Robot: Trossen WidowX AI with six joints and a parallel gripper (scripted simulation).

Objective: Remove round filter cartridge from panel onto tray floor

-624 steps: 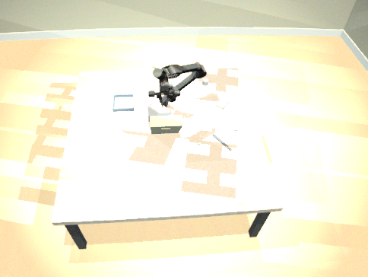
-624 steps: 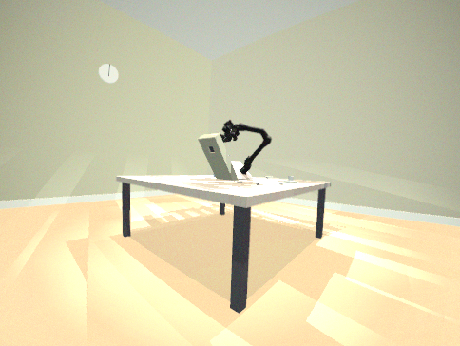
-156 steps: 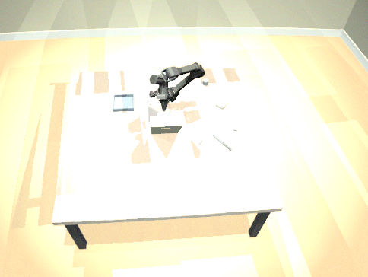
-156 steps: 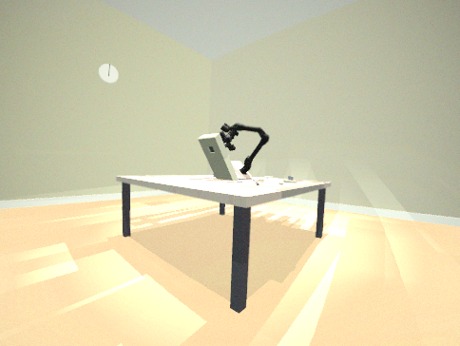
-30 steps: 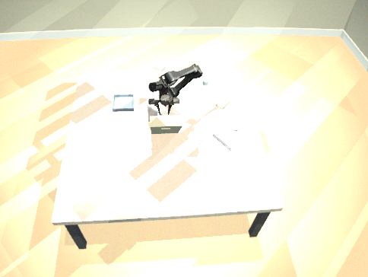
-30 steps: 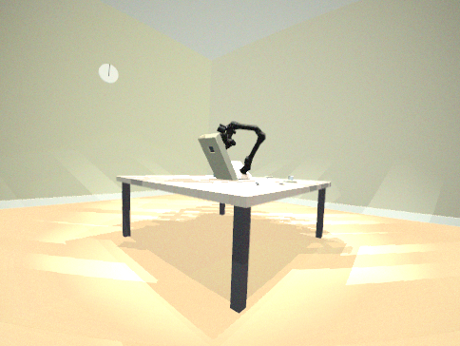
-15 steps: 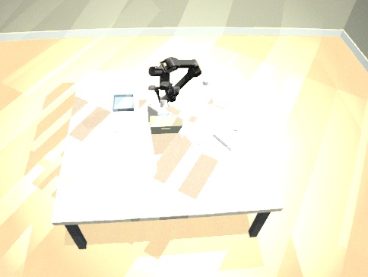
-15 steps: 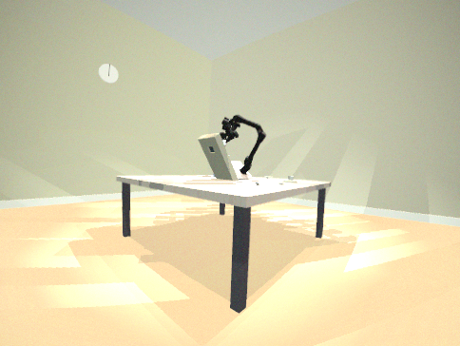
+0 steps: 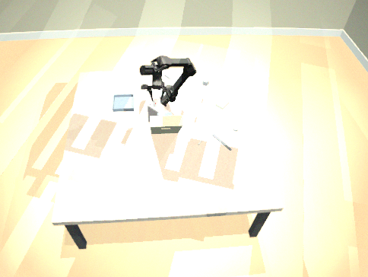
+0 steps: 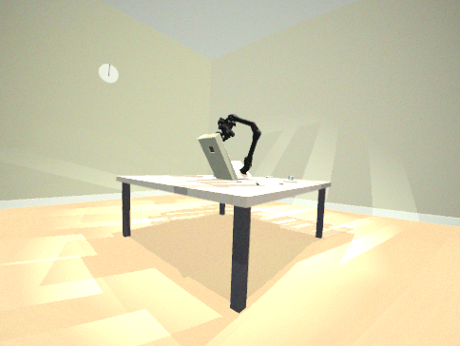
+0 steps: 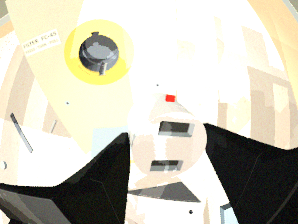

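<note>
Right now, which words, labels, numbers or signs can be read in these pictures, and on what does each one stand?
No text can be read in full.
Label on the service panel, upper left in the wrist view: dark printing, only partly readable.
Dark strip on the panel's base: faint marks, too small to read.
Round filter cartridge between the fingers: slots only, no text.

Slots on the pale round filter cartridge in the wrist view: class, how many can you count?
2: on the pale round filter cartridge, one dark slot nearer the small red mark, the other slot below it. None looks hidden.
</note>
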